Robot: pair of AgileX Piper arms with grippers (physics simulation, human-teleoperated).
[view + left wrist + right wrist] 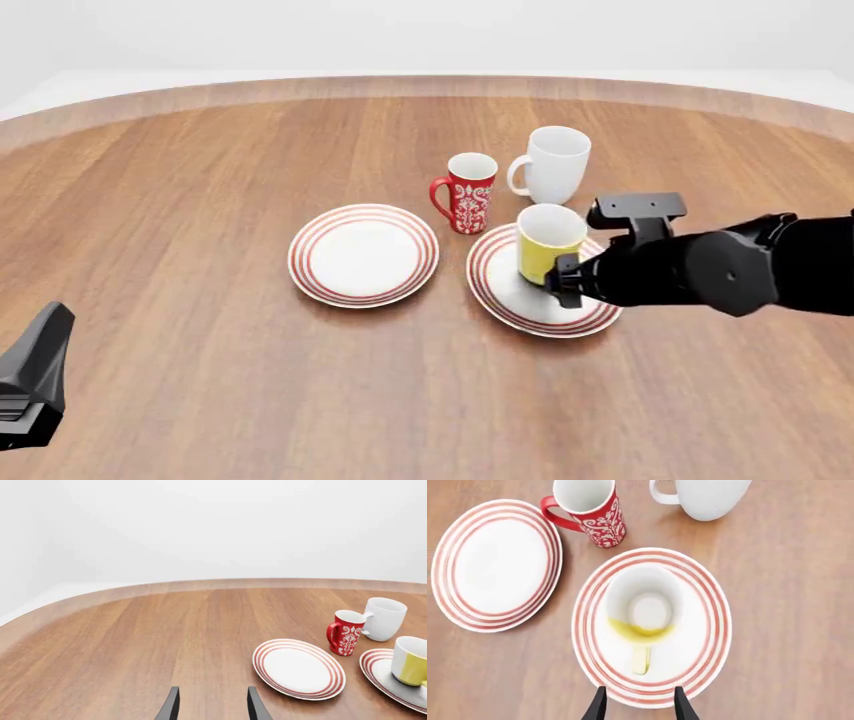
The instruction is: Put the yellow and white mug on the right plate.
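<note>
Yellow mug [644, 611] stands upright on right plate [707, 587], right gripper [639, 704] w/ fingers apart & holding nothing just near of handle, so placing looks done; next: retreat w/o bumping it.

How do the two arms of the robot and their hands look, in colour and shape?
Both are matte black, with no visible cables or markings. The right arm is thick and rounded, with a boxy block on top. The right hand and left hand each end in two thin, tapered black fingers. The left arm shows only as an angular black wedge.
</note>
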